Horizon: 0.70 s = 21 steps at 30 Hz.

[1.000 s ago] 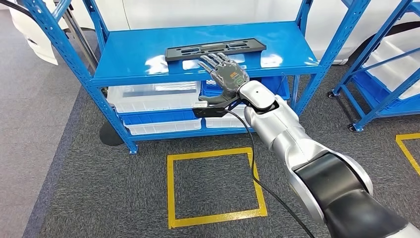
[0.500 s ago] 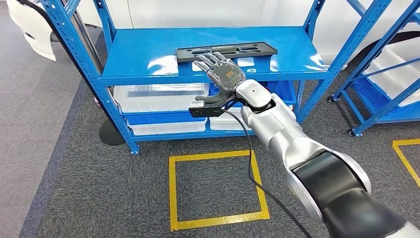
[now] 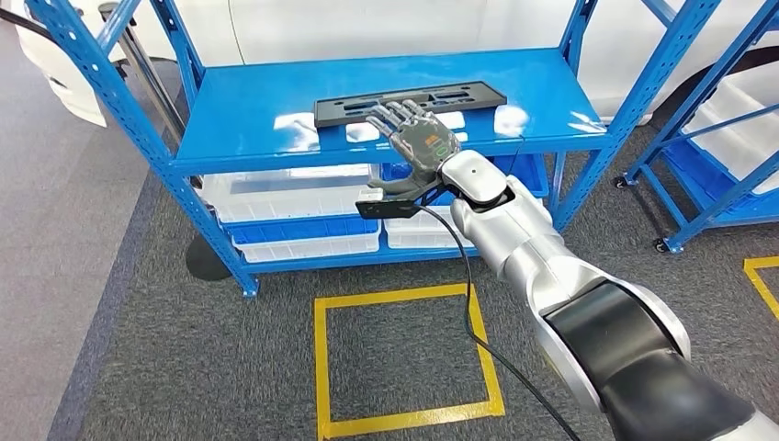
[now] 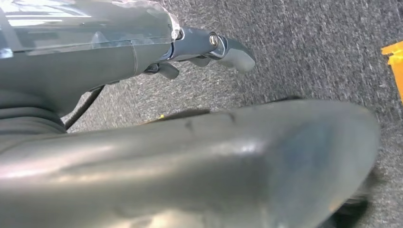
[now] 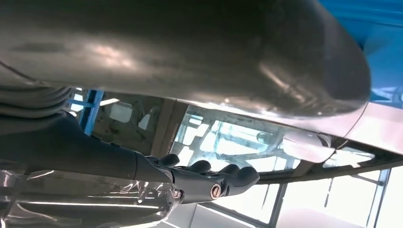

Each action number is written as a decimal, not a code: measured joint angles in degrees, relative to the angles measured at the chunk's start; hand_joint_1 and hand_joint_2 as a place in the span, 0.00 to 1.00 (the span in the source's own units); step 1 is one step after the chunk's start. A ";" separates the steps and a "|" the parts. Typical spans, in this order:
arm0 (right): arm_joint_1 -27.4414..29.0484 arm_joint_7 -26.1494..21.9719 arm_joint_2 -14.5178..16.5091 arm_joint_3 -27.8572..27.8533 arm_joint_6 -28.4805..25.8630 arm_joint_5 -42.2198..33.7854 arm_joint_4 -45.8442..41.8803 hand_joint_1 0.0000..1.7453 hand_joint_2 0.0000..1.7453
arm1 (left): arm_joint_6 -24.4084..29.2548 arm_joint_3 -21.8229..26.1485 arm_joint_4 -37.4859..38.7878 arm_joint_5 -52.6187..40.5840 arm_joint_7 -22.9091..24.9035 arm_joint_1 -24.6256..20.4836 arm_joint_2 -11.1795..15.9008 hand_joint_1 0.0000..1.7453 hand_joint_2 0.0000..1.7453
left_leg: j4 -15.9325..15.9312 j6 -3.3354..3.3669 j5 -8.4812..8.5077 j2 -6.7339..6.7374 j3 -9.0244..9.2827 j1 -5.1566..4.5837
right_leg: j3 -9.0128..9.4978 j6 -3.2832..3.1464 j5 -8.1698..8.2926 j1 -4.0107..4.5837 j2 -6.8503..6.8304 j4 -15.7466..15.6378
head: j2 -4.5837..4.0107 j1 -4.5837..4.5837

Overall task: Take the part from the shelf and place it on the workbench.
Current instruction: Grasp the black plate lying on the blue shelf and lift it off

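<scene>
A long flat black part (image 3: 459, 96) with slots lies on the top board of the blue shelf (image 3: 248, 110). My right hand (image 3: 418, 142) reaches out flat over the shelf's front edge, back of the hand up and fingers spread, holding nothing. Its fingertips (image 3: 393, 114) lie over the part's near edge; contact cannot be told. In the right wrist view the straight dark fingers (image 5: 214, 180) stretch out. My left hand (image 4: 209, 45) hangs over grey carpet with its fingers extended and nothing in them.
Clear plastic bins (image 3: 276, 188) and blue trays fill the lower levels of the shelf. A yellow taped square (image 3: 317, 367) marks the carpet in front. A second blue rack (image 3: 726, 138) stands at the right. A black cable (image 3: 468, 303) hangs from my right wrist.
The camera has swayed, so the whole scene shifts. My right hand has hardly moved; its fingertips still overlap the part's near edge.
</scene>
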 joint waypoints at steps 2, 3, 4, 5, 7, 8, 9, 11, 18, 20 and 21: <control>0.28 0.03 -0.01 0.11 -0.01 -0.02 0.04 0.00 0.00 | 0.03 0.03 -0.02 0.00 0.00 0.03 0.07 0.00 0.00 | -1.78 -0.25 3.29 0.04 -0.44 0.26 | 1.10 0.22 -0.92 -0.05 0.03 0.08 | 0.00 0.00; 0.33 0.03 -0.01 0.15 -0.03 -0.04 0.03 0.00 0.00 | 0.05 0.04 -0.04 0.00 0.00 0.05 0.09 0.00 0.00 | -5.62 -0.24 6.16 0.09 0.82 0.36 | 1.79 0.41 -1.48 -0.09 0.03 0.13 | 0.00 0.00; 0.31 0.04 -0.01 0.20 -0.04 -0.08 0.04 0.00 0.00 | 0.07 0.07 -0.06 0.01 0.00 0.10 0.10 0.00 0.00 | -9.31 -0.10 8.26 0.14 2.33 0.33 | 2.35 0.66 -2.02 -0.05 0.02 0.15 | 0.00 0.01; 0.28 0.04 0.00 0.24 -0.06 -0.14 0.05 0.00 0.00 | 0.08 0.10 -0.08 0.01 0.00 0.14 0.10 0.00 0.00 | -12.56 0.17 9.48 0.17 3.76 0.24 | 2.72 0.96 -2.47 0.02 0.03 0.20 | 0.00 0.01; 0.30 0.02 -0.01 0.30 -0.08 -0.25 0.08 0.00 0.00 | 0.08 0.15 -0.08 0.01 0.03 0.22 0.10 0.00 0.00 | -14.88 0.96 9.07 0.19 4.91 0.01 | 2.86 1.56 -2.86 0.20 0.04 0.19 | 0.00 0.01; 0.32 -0.03 -0.01 0.33 -0.09 -0.30 0.06 0.00 0.00 | 0.08 0.16 -0.08 0.01 0.05 0.24 0.11 0.00 0.00 | -15.33 1.39 8.73 0.15 5.10 -0.02 | 2.89 1.83 -2.90 0.23 0.05 0.22 | 0.00 0.01; 0.37 -0.09 -0.02 0.35 -0.09 -0.33 0.03 0.00 0.00 | 0.07 0.18 -0.08 0.01 0.07 0.30 0.11 0.00 0.00 | -15.51 1.80 8.54 0.12 5.33 0.08 | 2.94 2.09 -3.01 0.21 0.03 0.37 | 0.00 0.02; 0.29 -0.27 -0.02 0.39 -0.09 -0.45 -0.02 0.00 0.00 | 0.06 0.21 -0.09 0.01 0.07 0.37 0.11 0.00 0.00 | -16.01 2.54 8.17 0.05 6.30 0.25 | 1.96 2.57 -3.89 0.07 0.04 2.89 | 0.00 0.03; 1.20 -0.48 -0.03 0.66 0.02 -0.90 0.32 0.00 0.00 | 0.16 0.33 -0.10 0.05 0.03 0.67 0.09 0.00 0.00 | -16.23 3.11 5.57 -0.36 9.63 0.20 | -8.02 2.83 -2.45 -0.07 0.04 12.46 | 0.00 0.04; 1.16 -0.48 -0.11 0.71 0.02 -1.10 0.37 0.00 0.00 | 0.18 0.35 -0.10 0.05 -0.03 0.72 0.07 0.00 0.00 | -16.26 2.72 4.52 -0.49 10.89 0.13 | -5.83 2.24 2.51 0.24 0.02 4.62 | 0.00 0.04; 1.15 -0.49 -0.14 0.74 0.02 -1.20 0.40 0.00 0.00 | 0.19 0.36 -0.11 0.05 -0.07 0.72 0.05 0.00 0.00 | -16.30 2.38 4.07 -0.49 11.24 0.08 | -5.02 1.93 3.77 0.47 0.00 2.00 | 0.00 0.02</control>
